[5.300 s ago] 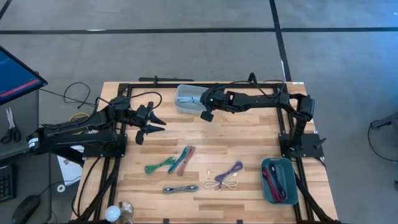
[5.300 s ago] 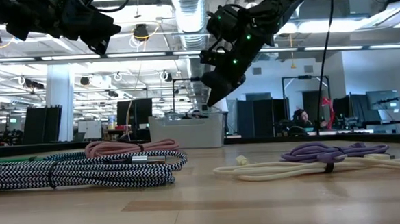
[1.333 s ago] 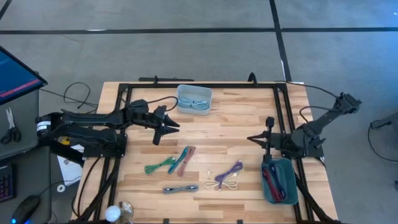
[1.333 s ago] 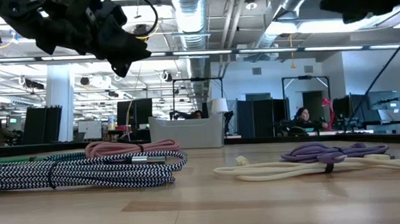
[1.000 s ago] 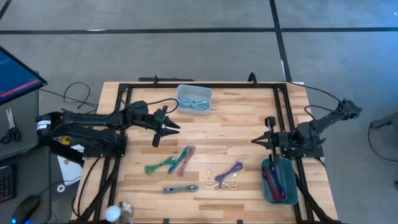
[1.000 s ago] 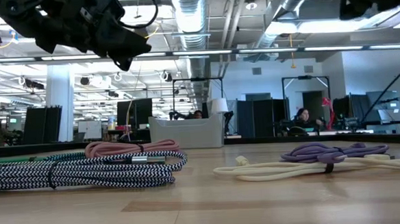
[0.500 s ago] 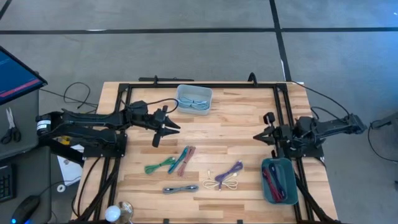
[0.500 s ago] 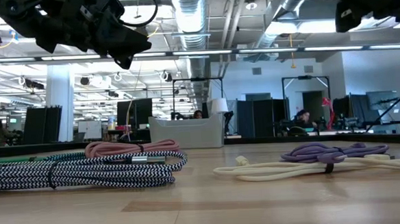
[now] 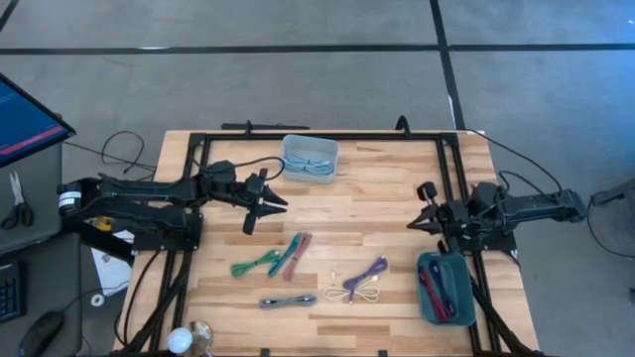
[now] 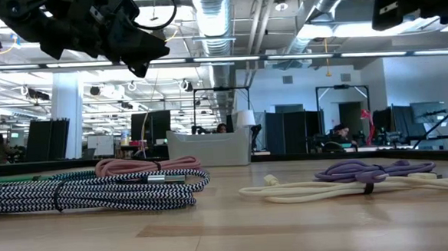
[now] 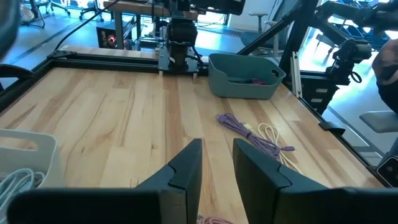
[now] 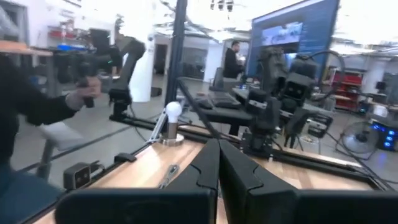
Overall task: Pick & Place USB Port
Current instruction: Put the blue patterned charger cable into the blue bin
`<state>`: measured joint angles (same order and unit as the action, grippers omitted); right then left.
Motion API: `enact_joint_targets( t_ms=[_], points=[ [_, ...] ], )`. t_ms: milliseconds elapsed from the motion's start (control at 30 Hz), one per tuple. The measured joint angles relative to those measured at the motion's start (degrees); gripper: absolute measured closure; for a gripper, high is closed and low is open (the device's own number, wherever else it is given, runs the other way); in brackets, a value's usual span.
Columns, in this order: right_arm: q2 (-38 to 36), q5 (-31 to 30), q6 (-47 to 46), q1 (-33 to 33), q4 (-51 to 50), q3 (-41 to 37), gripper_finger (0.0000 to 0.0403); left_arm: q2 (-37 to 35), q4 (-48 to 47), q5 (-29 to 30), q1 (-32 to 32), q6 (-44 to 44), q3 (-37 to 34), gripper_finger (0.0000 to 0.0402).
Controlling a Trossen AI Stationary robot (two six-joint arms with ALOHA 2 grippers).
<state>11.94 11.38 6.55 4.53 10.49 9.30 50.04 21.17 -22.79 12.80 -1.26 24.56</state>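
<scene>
Coiled USB cables [image 9: 283, 256] lie loose on the table's near half

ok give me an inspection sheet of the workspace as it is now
surface: wooden table, black frame.
job's things: grey bin holding light cables; teal bin holding red cables.
clutter: lamp at the front left corner.
grippers: left gripper open over the table; right gripper shut near the teal bin.
cables: green, pink, grey, purple, cream bundles.
surroundings: monitor, scissors.

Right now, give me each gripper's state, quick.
Left gripper: open, holding nothing, above the table.
Right gripper: fingers shut, empty.
</scene>
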Motion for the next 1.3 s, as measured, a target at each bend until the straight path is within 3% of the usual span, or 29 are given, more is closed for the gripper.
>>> enact_joint_targets(
  t_ms=[300,433,567,833,1067,1300],
  points=[
    [0.0,-15.2,0.0,-2.1,-0.9,0.0,0.0403,0.0,0.0,0.0,0.0,0.0,0.0,0.0312],
    [0.0,-15.8,-0.1,-2.5,-2.5,0.0,0.0403,0.0,0.1,0.8,0.0,3.3,0.0,0.0312],
    [0.0,-15.7,-1.1,-2.3,-5.1,0.0,0.0403,0.0,-0.1,7.9,0.1,11.7,0.0,0.0312],
    [0.0,-15.9,-1.3,-2.3,-5.1,0.0,0.0403,3.1,-1.7,9.5,-3.1,12.2,2.3,0.0312],
    [0.0,-16.0,-1.9,-2.3,-5.3,0.0,0.0403,6.7,-27.3,28.3,-6.1,13.2,11.8,0.0312],
    [0.0,-16.0,-2.0,-2.4,-5.3,0.0,0.0403,10.6,-32.2,27.0,-4.7,21.6,12.8,0.0312]
  ],
)
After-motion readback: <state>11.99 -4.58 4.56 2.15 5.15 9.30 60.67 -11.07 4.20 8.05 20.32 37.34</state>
